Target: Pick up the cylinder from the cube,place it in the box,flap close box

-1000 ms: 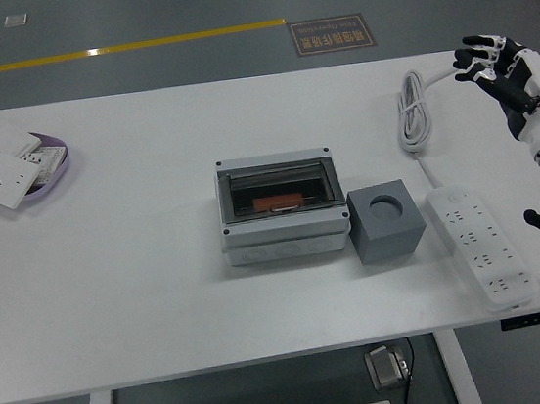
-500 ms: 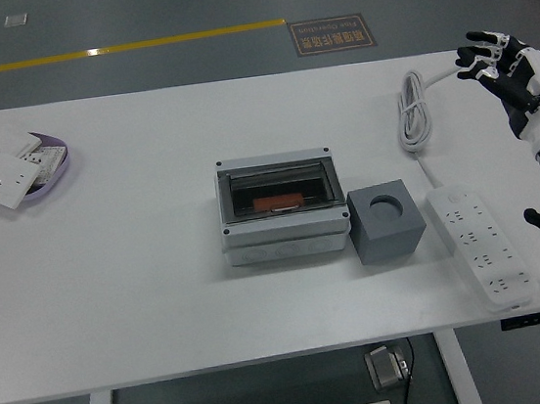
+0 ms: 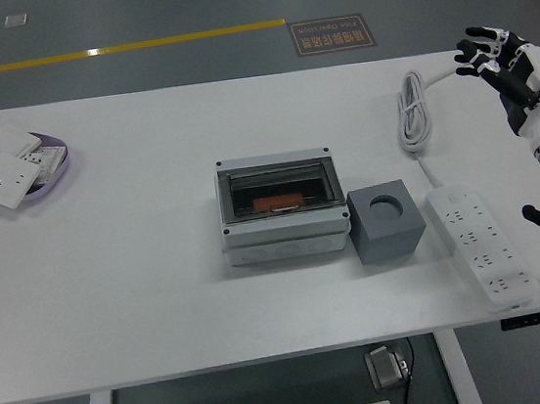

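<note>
A grey box [image 3: 278, 211] with a clear flap lies at the table's middle. The flap is down, and an orange cylinder [image 3: 280, 202] shows through it inside the box. A grey cube [image 3: 387, 221] with an empty round hole on top stands against the box's right side. My right hand [image 3: 494, 54] is raised above the table's far right corner, far from the cube, fingers spread and holding nothing. The left arm is out of view.
A white power strip [image 3: 480, 246] with a coiled cord [image 3: 415, 110] lies right of the cube. A purple tray [image 3: 60, 165] with white switch plates [image 3: 7, 183] sits at the far left.
My right hand has barely moved, staying open. The box, cube and cylinder have not moved.
</note>
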`<state>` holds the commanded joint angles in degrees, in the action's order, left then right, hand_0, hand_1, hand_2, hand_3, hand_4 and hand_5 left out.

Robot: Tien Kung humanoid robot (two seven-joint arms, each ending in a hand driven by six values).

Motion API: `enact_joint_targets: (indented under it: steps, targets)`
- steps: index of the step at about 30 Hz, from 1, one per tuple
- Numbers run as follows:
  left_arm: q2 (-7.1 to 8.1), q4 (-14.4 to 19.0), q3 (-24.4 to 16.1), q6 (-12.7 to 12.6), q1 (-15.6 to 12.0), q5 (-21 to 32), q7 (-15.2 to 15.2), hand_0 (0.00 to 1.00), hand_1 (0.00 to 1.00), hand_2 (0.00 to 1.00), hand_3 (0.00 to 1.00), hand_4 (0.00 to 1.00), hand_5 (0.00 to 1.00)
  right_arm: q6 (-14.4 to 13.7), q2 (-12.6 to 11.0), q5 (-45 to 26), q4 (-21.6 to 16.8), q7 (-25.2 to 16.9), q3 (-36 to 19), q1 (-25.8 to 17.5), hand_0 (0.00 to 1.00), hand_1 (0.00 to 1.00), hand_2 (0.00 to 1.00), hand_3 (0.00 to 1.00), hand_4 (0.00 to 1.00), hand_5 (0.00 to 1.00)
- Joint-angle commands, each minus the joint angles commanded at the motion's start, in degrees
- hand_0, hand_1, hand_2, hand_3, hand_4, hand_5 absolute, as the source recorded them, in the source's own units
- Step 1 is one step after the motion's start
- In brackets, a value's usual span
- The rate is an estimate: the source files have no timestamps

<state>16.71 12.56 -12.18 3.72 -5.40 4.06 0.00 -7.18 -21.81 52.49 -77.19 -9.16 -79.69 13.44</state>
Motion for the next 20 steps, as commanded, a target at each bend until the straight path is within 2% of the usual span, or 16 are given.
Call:
enact_joint_targets:
  steps: [20]
  targets:
    - [0.33, -0.03, 0.20, -0.06, -0.15, -0.61, 0.00, 0.584, 0.616, 0.573, 0.599, 0.670, 0.089, -0.32, 0.63, -1.38, 0.01, -0.19, 0.23, 0.36, 0.595, 0.615, 0.631, 0.683, 0.873, 0.359]
